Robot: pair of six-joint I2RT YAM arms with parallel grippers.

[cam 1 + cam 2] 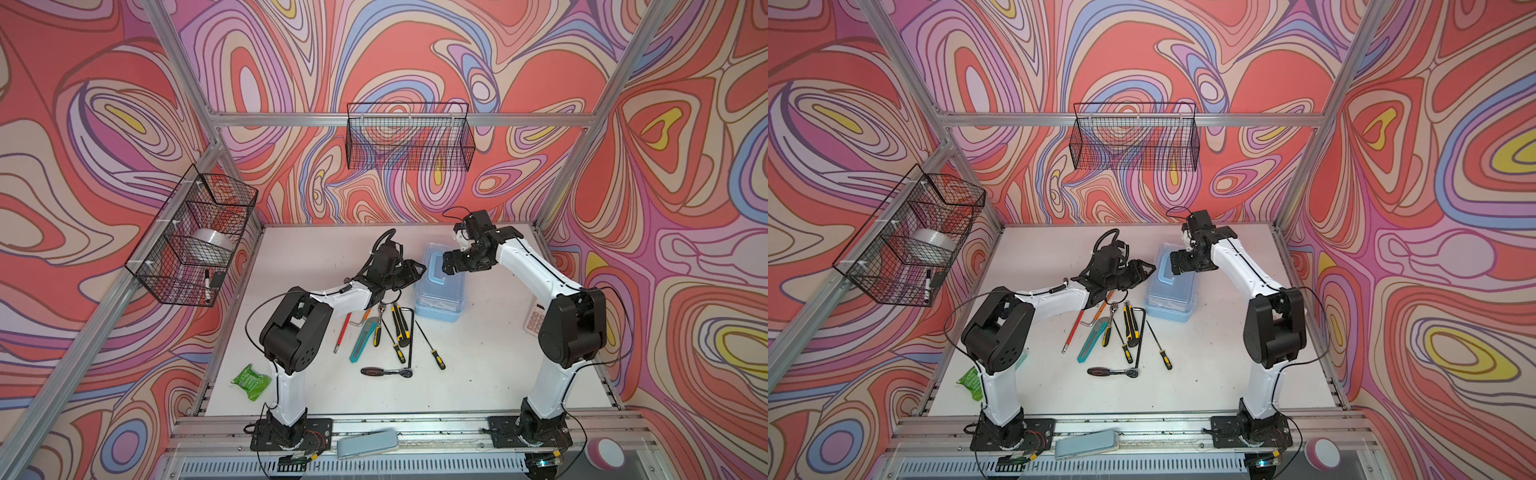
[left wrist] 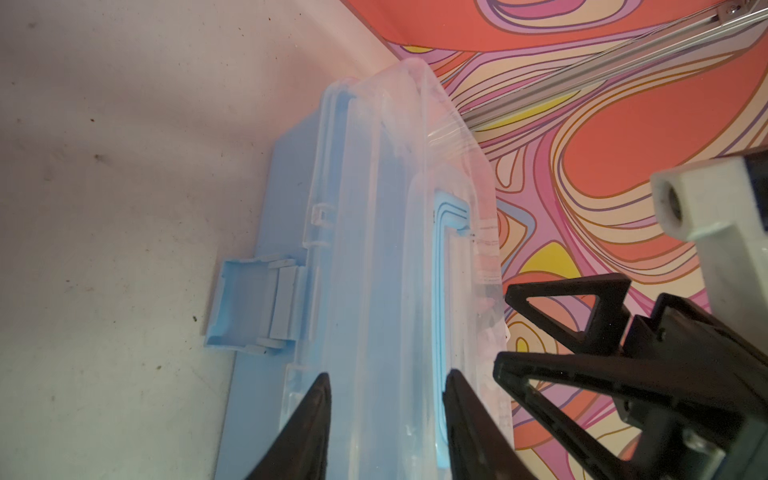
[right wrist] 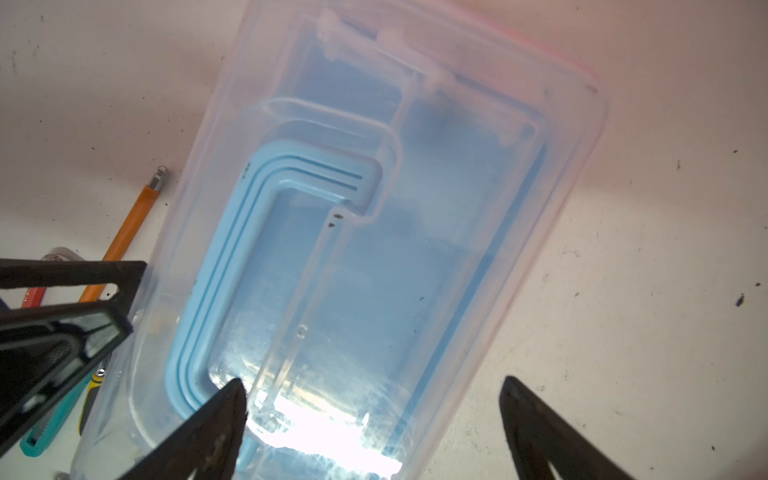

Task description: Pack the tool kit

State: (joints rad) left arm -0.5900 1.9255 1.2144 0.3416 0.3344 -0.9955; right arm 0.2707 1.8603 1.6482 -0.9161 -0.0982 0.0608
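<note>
Swirl-patterned walls surround a white table; a wire basket hangs behind.

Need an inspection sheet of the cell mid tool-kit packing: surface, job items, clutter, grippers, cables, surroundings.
Surface: white tabletop, speckled with dark marks.
Job's things: light blue rectangular plastic case, clear lid on, blue latch flipped open; black ratchet, teal utility knife, black-and-yellow screwdriver, black L-shaped hex key loose on the table near it.
Clutter: green packet; pink calculator, partly behind the right arm.
Grippers: left gripper and right gripper over the case, fingers apart, holding nothing.
Cables: black cable loop hangs beside each arm.
Surroundings: black wire basket with tape roll and marker on the side wall; another on the back wall.
</note>
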